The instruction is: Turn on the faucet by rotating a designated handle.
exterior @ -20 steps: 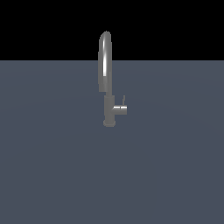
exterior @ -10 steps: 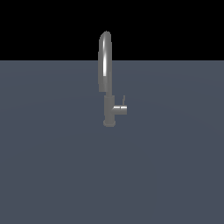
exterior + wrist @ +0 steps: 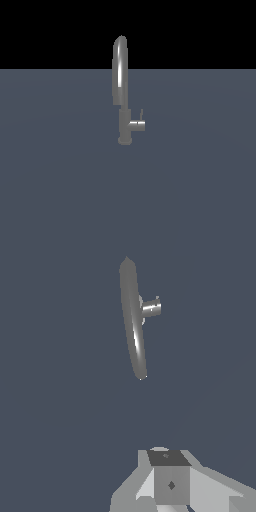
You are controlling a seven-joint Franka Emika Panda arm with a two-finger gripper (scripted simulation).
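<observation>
Change: nothing visible has moved since the earlier exterior frames; tap and lever sit as before.
Tap: the faucet (image 3: pixel 123 95) stands upright on the flat grey surface (image 3: pixel 60 190), spout arching high.
Lever: the handle (image 3: pixel 141 119) juts toward the exterior view's right, its thin rod pointing up, probably the off position.
Tool: the gripper (image 3: pixel 170 481) shows only its body, well apart from the faucet; jaw width cannot be told.
Containers: none seen.
</observation>
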